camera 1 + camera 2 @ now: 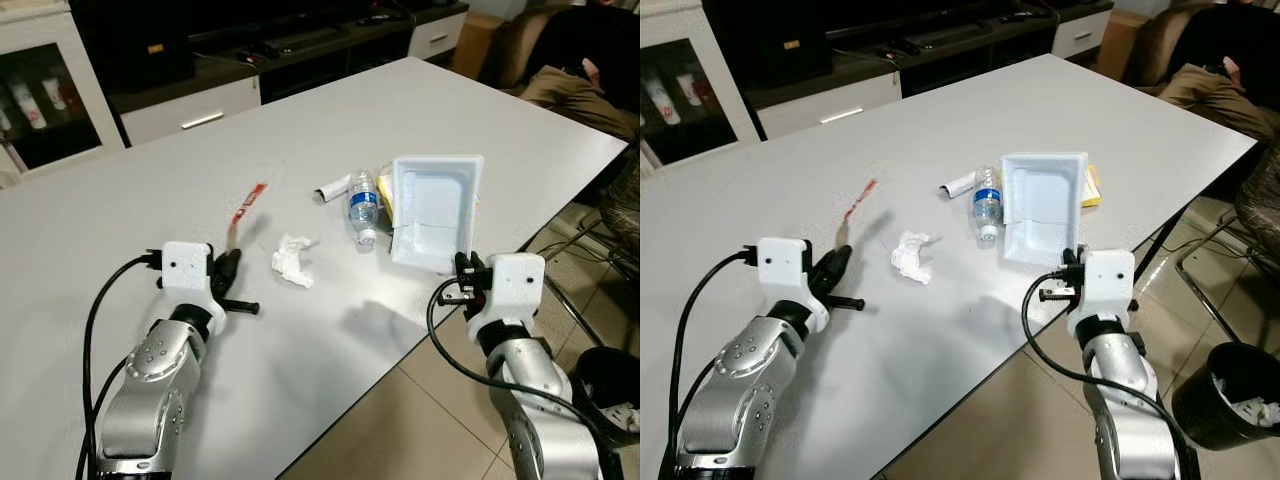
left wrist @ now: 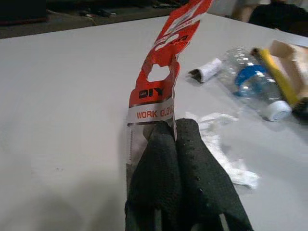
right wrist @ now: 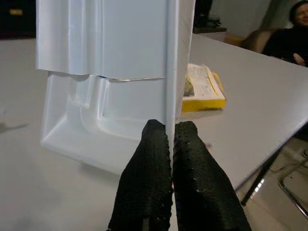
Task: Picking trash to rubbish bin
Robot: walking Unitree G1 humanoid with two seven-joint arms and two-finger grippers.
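Observation:
My left gripper (image 1: 229, 266) is shut on the lower end of a red and clear work-glove wrapper (image 1: 246, 204), which slants up over the white table (image 1: 130, 200); the wrist view shows the wrapper (image 2: 162, 72) pinched between the fingertips. Near the table's front right edge, my right gripper (image 1: 463, 266) is shut on the rim of a white plastic tray (image 1: 435, 205), held tilted up on its side. A crumpled tissue (image 1: 293, 259), a small water bottle (image 1: 363, 207), a paper roll (image 1: 333, 187) and a yellow packet (image 1: 1092, 185) lie on the table. The black rubbish bin (image 1: 1225, 405) stands on the floor, lower right.
A person (image 1: 585, 50) sits on a sofa at the far right. A metal chair frame (image 1: 590, 260) stands beside the table's right edge, above the bin. A dark TV cabinet (image 1: 250, 50) with white drawers runs along the back. Tiled floor lies right of the table.

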